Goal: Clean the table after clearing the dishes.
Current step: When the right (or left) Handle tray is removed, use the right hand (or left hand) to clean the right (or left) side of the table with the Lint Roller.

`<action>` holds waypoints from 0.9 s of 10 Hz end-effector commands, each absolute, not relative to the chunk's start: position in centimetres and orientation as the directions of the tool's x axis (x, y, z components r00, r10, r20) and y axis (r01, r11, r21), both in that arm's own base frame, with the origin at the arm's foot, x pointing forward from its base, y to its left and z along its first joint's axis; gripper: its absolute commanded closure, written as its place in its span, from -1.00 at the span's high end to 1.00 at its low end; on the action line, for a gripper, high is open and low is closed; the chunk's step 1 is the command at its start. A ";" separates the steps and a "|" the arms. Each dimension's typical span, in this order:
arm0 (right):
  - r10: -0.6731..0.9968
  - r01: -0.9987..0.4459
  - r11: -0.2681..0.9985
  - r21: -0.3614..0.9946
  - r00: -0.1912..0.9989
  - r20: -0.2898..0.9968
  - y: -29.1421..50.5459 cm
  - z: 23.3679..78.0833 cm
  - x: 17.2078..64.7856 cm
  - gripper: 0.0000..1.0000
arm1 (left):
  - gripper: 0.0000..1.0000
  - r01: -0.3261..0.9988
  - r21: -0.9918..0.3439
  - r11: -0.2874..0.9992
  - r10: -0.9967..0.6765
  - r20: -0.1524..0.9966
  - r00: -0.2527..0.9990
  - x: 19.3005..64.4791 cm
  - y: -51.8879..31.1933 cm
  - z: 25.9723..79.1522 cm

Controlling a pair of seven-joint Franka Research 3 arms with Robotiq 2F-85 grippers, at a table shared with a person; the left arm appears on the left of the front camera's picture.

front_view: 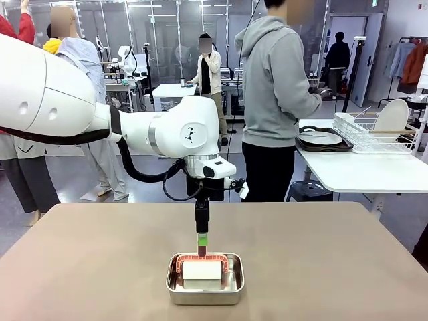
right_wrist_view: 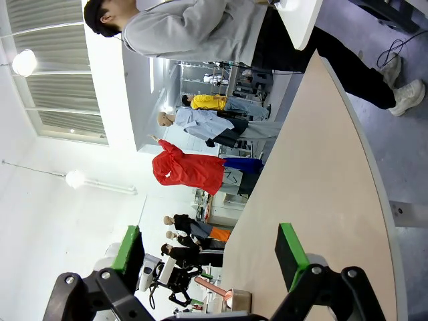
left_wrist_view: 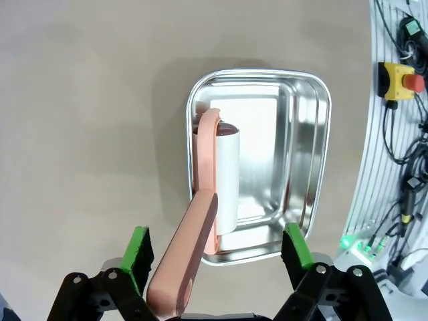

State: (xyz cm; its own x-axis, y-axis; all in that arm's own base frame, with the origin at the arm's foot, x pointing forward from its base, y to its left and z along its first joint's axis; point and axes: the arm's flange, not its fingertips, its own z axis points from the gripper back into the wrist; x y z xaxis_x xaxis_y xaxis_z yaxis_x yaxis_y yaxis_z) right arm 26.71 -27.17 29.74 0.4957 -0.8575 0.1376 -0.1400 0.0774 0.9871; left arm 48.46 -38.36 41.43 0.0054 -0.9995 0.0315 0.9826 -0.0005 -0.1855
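The brown counter spreads out under the left tool, bare on every side of it apart from one pan. The left arm reaches to the counter's middle and points the tool straight down. Beyond the tool and to its right, a person in a grey hoodie stands at a smaller white counter. That counter carries the dishes, well apart from the tool: a dark tray with a white plate on it, and beside it a white rack with another plate standing on edge.

Directly below the tool sits a shiny steel pan holding a lint roller. The roller's pink handle rises up between the tool's green pads. The pads stand apart on either side of the handle, so the tool is released and grips nothing.

The right tool hangs over the counter's edge, released too, its fingers wide with nothing between them.
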 end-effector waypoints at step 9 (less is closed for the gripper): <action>-0.851 -0.139 0.091 0.986 0.504 0.149 -26.6 30.1 26.2 1.00 | -1.00 0.978 -0.201 0.057 -0.997 0.041 0.067 47.4 -37.2 42.8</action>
